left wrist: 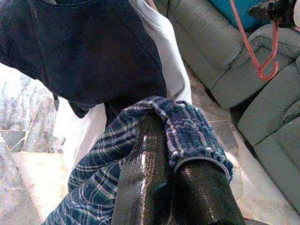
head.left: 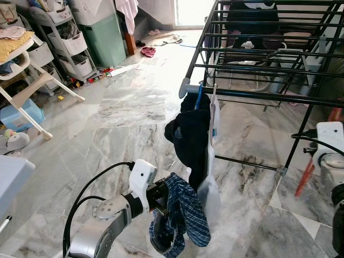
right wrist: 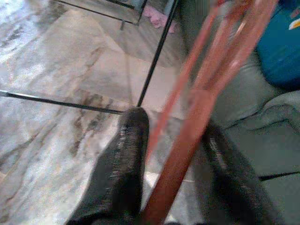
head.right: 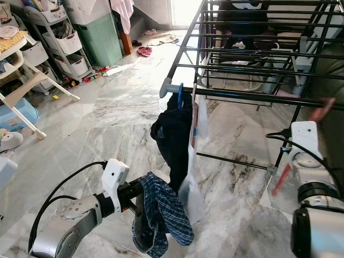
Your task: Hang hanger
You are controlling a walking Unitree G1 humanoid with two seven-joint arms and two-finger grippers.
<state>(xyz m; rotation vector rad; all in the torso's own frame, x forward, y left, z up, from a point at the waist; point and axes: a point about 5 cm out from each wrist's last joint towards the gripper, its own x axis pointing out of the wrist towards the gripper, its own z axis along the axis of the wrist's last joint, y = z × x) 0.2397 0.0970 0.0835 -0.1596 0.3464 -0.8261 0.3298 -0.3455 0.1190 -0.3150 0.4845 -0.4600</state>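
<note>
Hanger [head.left: 304, 177], a thin red one, is hanging in the right hand [right wrist: 176, 187], whose fingers are closing on its stem; in the right eye view it is slanting up toward the drying rack [head.left: 258, 54], with its long axis running steeply from low near the rack's corner leg up toward the rack's near rail. The rack is lying ahead and to the left of that hand, so the right arm is the nearer one for the hook. The left hand [left wrist: 173, 187] is gripping a blue plaid garment [head.left: 183, 215] just below the dark clothes [head.left: 188, 134] already dangling from the rack's near corner.
</note>
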